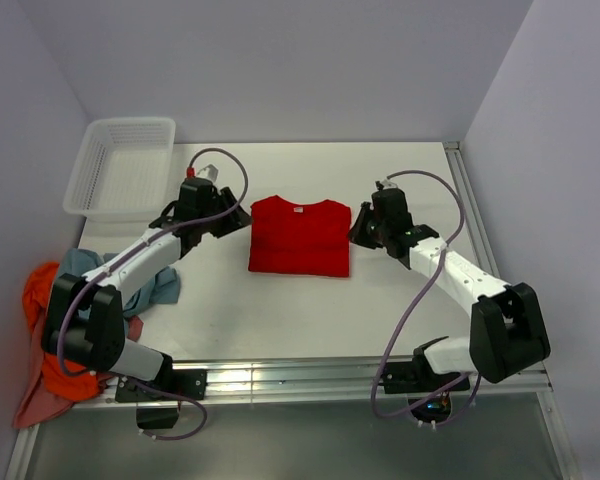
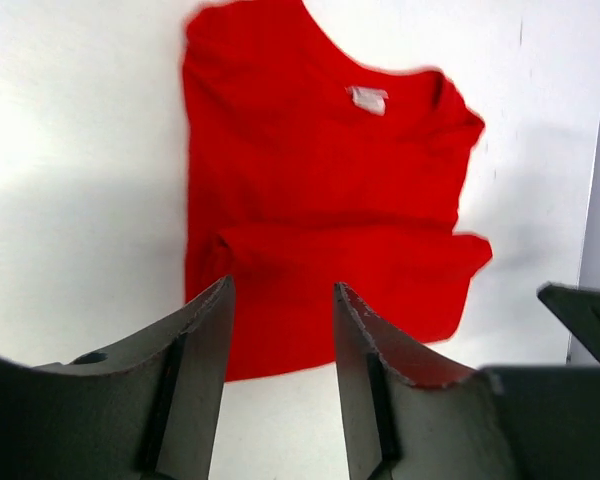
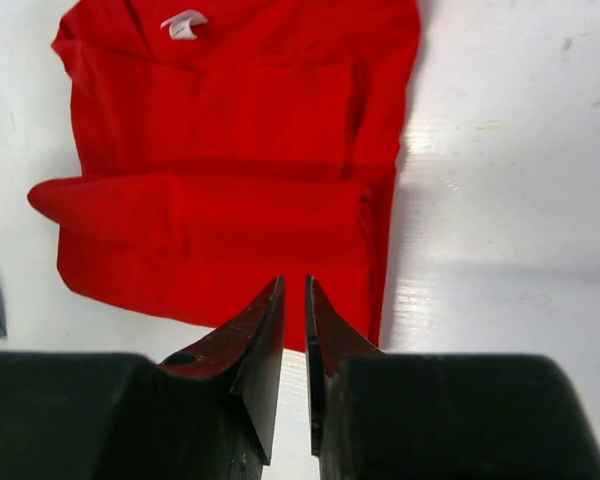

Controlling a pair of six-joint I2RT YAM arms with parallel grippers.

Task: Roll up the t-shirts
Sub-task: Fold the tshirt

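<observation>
The red t-shirt (image 1: 299, 236) lay folded, bare desk (image 1: 280, 310) showing beyond every edge. The left gripper (image 2: 280, 290) held its fingers apart and empty. The right gripper (image 3: 293, 284) had its fingers barely parted.

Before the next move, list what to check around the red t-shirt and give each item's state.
1. Red t-shirt lies flat between the arms: ok.
2. Left claw open and empty: ok.
3. Right claw empty: ok; jaws only narrowly apart.
4. Shirt fully rolled: not ok, only one fold across its lower part.
5. Grey-blue t-shirt and orange t-shirt apart from the red one: ok.
</observation>
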